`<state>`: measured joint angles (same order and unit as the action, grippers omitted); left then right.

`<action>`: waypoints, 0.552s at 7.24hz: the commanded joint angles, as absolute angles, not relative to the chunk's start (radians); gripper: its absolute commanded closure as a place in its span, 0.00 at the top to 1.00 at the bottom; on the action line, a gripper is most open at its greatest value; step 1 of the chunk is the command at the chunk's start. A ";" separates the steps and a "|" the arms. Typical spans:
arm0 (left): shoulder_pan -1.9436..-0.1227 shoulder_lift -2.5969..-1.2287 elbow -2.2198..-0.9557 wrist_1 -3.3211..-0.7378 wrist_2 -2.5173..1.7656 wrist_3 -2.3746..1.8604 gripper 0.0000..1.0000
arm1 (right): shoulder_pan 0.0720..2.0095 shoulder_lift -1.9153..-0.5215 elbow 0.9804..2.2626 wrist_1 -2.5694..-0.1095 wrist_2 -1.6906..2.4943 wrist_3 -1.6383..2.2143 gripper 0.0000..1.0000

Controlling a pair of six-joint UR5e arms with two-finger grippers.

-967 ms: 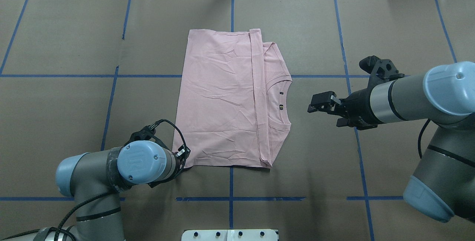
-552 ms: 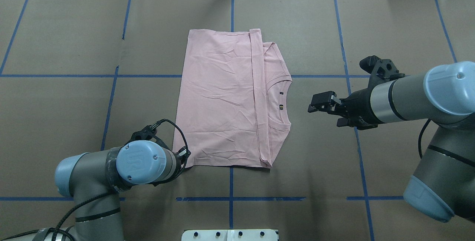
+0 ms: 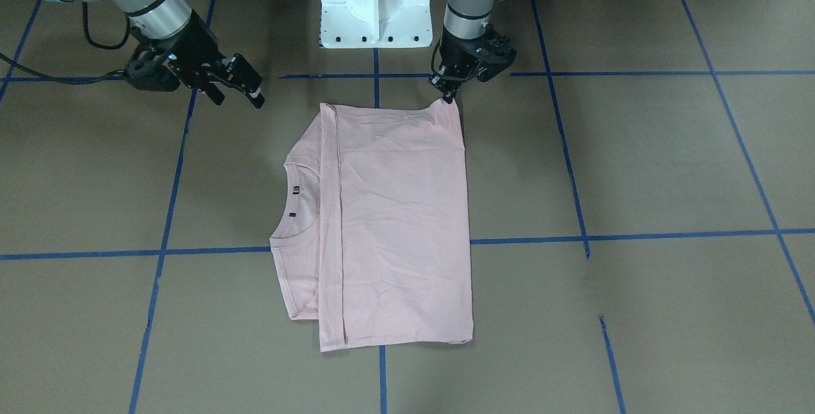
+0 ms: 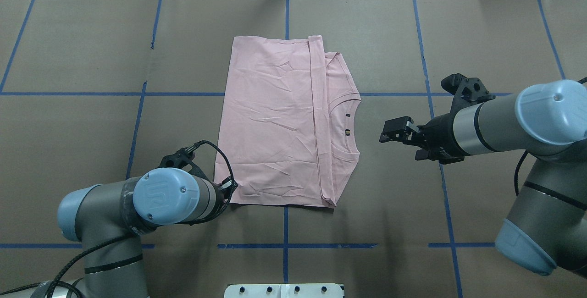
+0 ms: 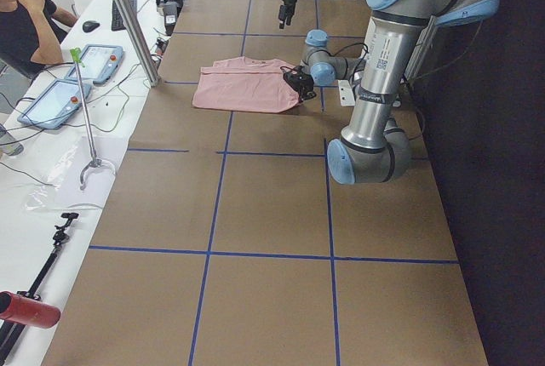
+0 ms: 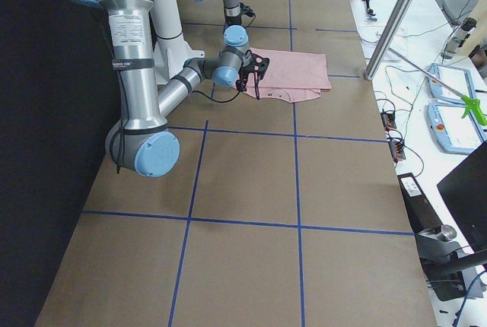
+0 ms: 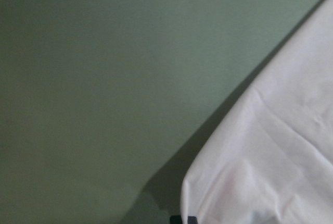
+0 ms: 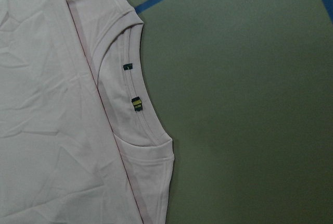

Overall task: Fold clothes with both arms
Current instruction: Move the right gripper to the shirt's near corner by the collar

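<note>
While under pink T-shirt (image 4: 275, 128), brown tabletop (image 4: 69, 36)

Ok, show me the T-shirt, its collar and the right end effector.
T-shirt (image 4: 270, 124): overhead view, middle of the folded body.
collar (image 8: 136, 86): right wrist view, ribbed band at the neckline.
right end effector (image 3: 239, 100): front-facing view, midway between its fingertips.

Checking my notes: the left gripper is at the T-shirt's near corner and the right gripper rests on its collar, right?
No: the overhead view shows the right gripper beside the collar, apart from it. The left gripper is at the T-shirt's near corner.
</note>
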<state>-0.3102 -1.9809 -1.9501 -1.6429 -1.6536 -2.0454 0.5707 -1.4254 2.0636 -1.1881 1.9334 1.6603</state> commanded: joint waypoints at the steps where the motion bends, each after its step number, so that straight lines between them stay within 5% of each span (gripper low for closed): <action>1: -0.322 -1.979 -1.960 -1.643 -1.654 -1.975 0.00 | 0.499 -1.297 2.051 -1.425 1.893 1.709 1.00; 4: -0.333 -1.977 -1.962 -1.643 -1.654 -1.959 0.00 | 0.402 -1.186 1.961 -1.471 1.835 1.857 1.00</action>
<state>-0.3285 -1.9776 -1.9614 -1.6429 -1.6536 -1.9631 0.4432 -1.2232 1.9989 -1.4587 1.8626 1.8052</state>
